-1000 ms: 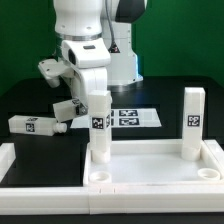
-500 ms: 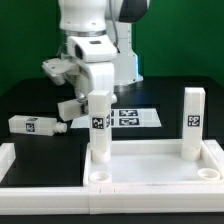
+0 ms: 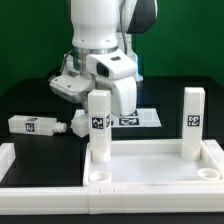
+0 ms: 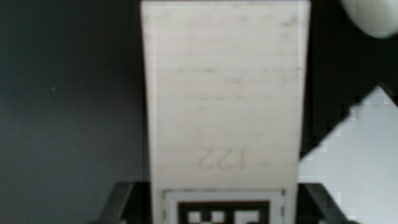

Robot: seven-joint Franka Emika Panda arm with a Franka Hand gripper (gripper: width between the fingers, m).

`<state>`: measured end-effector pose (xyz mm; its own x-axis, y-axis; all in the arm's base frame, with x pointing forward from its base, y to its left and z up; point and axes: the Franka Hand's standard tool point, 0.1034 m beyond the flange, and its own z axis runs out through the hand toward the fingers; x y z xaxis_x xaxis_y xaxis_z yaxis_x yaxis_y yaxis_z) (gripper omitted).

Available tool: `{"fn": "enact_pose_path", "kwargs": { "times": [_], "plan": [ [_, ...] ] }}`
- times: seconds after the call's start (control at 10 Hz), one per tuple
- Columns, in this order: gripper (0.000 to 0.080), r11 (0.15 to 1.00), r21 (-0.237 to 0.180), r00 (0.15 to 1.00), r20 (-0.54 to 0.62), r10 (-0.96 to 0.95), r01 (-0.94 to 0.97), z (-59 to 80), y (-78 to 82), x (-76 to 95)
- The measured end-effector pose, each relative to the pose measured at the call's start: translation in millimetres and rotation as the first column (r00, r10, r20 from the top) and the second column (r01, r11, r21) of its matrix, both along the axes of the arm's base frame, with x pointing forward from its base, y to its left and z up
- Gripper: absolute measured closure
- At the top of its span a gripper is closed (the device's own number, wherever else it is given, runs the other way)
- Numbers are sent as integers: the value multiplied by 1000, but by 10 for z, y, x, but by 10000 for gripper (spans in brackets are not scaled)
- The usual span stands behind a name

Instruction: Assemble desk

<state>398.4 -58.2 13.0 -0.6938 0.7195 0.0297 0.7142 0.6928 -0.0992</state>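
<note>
white plastic tabletop [image 3: 150, 160] lies flat on the black table [image 3: 30, 100], with the border rail [image 3: 110, 195] along its near edge. one leg [image 3: 98, 135] stands upright at the tabletop's far corner on the exterior view's left, and the gripper [image 3: 100, 100] pinches a fourth leg, on its side, just behind it. in the wrist view the pinched leg [image 4: 214, 100] fills the middle, with part of its square tag showing. a second leg [image 3: 192, 120] stands upright at the far corner on the exterior view's right, clear of the arm. a third leg [image 3: 35, 125] lies on its side on the table, well out to the exterior view's left, apart from the tabletop. the marker board [image 3: 135, 118] lies flat farther back, beyond the pinched leg.
</note>
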Motion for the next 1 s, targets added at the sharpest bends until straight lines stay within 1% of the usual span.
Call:
{"fn": "enact_pose_path", "kwargs": {
  "times": [0.2,0.3,0.4,0.5,0.6,0.7,0.8,0.9,1.0],
  "plan": [
    [528,996,-6,995,-17,94,-94,-54,35,-41],
    [528,995,-7,995,-19,102,-102,-55,6,-52],
    [425,996,-10,996,-19,89,-89,-57,-1,-55],
    [425,997,-11,997,-19,76,-76,-57,-3,-56],
    [285,999,-16,999,-15,40,-40,-46,-13,-54],
    [193,1000,-25,1000,2,16,-16,54,-36,-47],
    [193,997,-43,997,14,-70,70,195,-25,-53],
    [159,974,-72,977,17,-213,214,372,-39,-36],
    [152,948,-102,953,15,-302,302,542,-93,-10]
  ]
}}
